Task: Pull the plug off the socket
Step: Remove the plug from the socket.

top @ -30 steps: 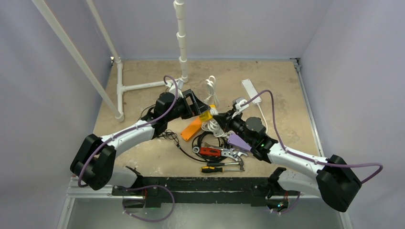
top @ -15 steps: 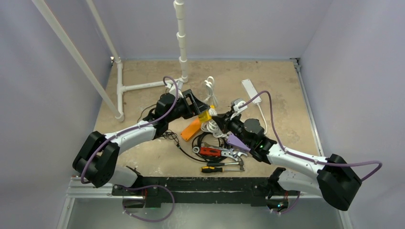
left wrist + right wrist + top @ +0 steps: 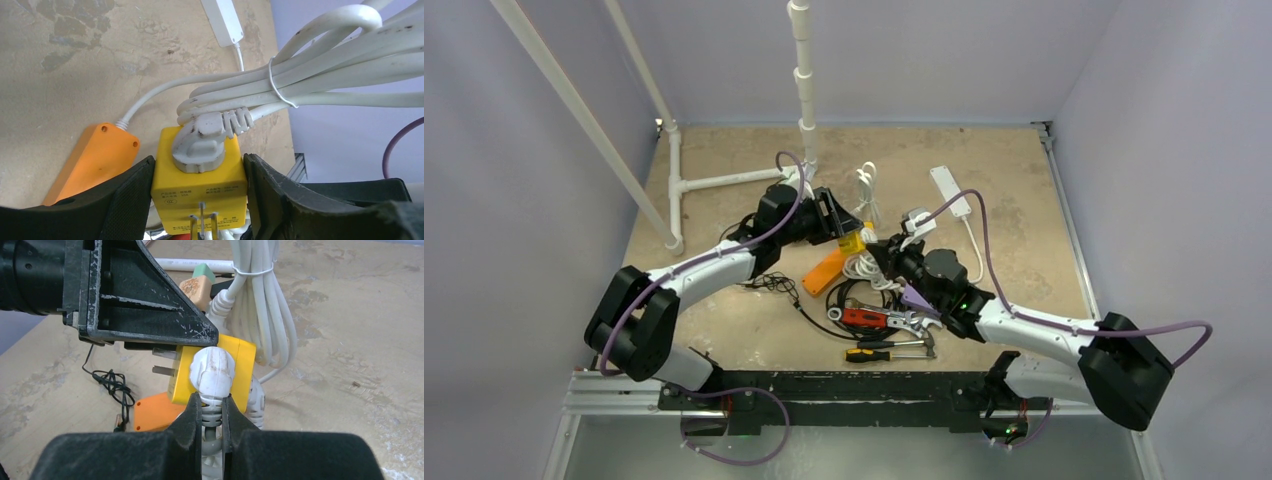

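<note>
Plug [image 3: 200,142], white and scuffed, sits fully seated in the yellow socket [image 3: 200,195], a cube held up off the worktop [image 3: 75,75] near its middle, between the two arms. The left jaws are closed on the socket: their black fingers [image 3: 130,200] press flat against two opposite sides of it. The right jaws are clamped tight on the plug's ribbed neck [image 3: 212,415], just behind the plug body, coming at it from the side opposite the left arm. Metal pins [image 3: 162,362] stick out of another face of the socket.

From the plug the white cable runs down to a loose coil; another plug's cable, in a bundle [image 3: 310,75] of loops bound with a thin tie, hangs just beside the socket. Below lies an orange strip [image 3: 95,155] with its own white lead. A white strip [image 3: 225,20] lies further back on the worktop. Nearer the arm bases lie a black cord [image 3: 774,285], red pliers [image 3: 864,318], a wrench [image 3: 914,320] and a screwdriver [image 3: 884,353].
</note>
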Available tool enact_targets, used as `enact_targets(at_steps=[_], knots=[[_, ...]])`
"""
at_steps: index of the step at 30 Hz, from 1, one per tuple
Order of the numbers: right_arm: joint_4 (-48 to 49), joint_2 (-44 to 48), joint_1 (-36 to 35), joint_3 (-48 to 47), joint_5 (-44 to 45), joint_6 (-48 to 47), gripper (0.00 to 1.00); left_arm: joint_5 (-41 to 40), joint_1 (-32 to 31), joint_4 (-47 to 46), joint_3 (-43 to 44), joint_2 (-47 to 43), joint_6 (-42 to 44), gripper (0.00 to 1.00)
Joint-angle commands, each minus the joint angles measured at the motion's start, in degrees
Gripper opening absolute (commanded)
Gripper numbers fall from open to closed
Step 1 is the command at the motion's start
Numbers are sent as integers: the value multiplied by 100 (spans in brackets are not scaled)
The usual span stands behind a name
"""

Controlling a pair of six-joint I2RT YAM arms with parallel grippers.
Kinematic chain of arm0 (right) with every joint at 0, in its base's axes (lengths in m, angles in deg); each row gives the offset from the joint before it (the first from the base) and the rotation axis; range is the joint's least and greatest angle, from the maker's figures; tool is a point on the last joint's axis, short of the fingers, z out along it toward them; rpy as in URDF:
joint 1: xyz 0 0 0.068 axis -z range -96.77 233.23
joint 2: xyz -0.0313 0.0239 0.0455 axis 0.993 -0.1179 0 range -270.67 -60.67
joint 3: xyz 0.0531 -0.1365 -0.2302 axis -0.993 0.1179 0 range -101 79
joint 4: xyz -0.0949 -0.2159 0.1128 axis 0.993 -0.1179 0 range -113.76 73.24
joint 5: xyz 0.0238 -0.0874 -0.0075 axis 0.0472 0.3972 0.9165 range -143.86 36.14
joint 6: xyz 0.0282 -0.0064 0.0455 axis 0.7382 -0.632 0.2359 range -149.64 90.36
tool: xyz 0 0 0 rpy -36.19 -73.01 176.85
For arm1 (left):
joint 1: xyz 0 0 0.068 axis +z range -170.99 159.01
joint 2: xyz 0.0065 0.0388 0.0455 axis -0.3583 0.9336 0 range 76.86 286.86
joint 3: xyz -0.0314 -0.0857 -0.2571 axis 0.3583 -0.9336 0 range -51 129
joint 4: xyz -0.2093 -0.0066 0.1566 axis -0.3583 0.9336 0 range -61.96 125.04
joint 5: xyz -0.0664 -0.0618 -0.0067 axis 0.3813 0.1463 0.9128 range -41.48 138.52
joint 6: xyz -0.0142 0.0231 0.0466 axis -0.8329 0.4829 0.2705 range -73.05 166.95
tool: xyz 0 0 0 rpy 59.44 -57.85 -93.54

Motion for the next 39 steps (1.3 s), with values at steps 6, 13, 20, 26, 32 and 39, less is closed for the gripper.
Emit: enact_targets(at_steps=[6, 13, 20, 26, 32, 39], knots=[[1686, -160, -158, -611, 423, 216, 0, 269, -19, 835, 626, -58, 1062, 0], [1851, -186, -174, -344, 360, 923, 0, 324, -9, 52, 163, -38, 1108, 0], [1927, -227, -100, -179, 215, 1397, 0, 192, 26, -4, 29, -122, 1381, 0], [1913, -264, 273, -76, -157, 1787, 0, 55, 61, 43, -19, -172, 1461, 0], [1966, -142, 318, -41, -27, 1388, 0, 33, 118, 52, -16, -165, 1445, 0], [1935, -164, 287, -67, 13, 1289, 0, 32, 242, 109, -3, -135, 1360, 0]])
